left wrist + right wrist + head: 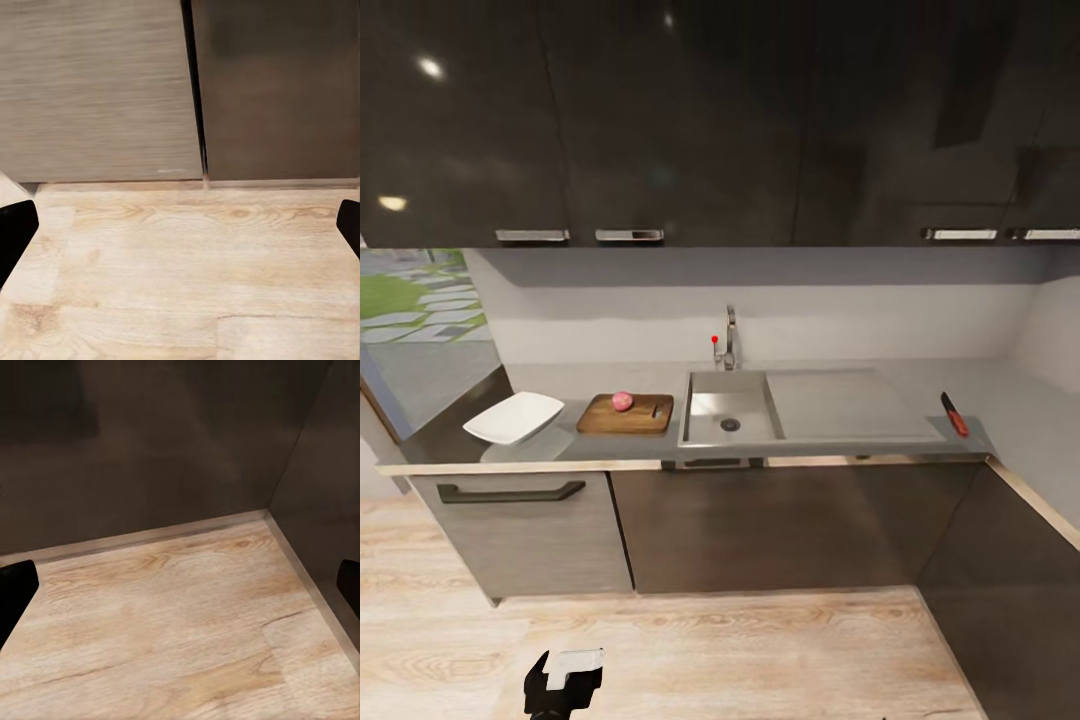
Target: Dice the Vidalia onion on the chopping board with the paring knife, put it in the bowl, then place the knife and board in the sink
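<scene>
Now onion (622, 401) on board (626, 414) — sink (728, 412) bare

Grey countertop (810, 385) ahead of me, carrying the kitchen things.

On it I see the white bowl (514, 417) at the left, the chopping board (626, 414) just beside the sink (730, 408), and the paring knife (955, 414) far right.

Left arm (565, 680): black casing, white flat block on top. Wrist views: black fingertips (15, 232), rounded edges.
</scene>
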Available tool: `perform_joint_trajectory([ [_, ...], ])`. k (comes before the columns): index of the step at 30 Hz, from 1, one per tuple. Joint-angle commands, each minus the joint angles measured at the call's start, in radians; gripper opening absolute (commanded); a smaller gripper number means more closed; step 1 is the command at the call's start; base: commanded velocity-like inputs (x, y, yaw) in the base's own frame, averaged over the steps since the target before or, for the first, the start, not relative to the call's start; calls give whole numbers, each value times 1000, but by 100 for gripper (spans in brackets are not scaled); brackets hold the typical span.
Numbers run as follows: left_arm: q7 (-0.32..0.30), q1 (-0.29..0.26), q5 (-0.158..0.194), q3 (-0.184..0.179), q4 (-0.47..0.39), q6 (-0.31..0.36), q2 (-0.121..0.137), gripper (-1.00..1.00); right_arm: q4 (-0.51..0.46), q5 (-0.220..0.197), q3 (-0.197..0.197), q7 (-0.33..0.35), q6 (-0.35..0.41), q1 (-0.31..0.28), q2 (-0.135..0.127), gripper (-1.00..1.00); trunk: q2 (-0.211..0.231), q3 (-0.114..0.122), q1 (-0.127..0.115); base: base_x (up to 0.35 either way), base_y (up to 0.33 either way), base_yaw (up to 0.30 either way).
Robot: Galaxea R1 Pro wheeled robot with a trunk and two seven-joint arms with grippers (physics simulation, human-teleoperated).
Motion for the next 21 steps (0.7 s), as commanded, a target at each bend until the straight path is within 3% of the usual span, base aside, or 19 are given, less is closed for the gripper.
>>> perform_joint_trajectory([
  [1, 4, -2, 3, -9, 4, -6, 0, 100, 1, 10, -8, 0, -4, -1, 0, 100, -2, -1, 1, 0, 0, 0],
  [21, 4, -2, 3, -9, 4, -5, 0, 100, 1, 10, -10, -1, -4, -1, -1, 100, -2, 28, 1, 0, 0, 0],
])
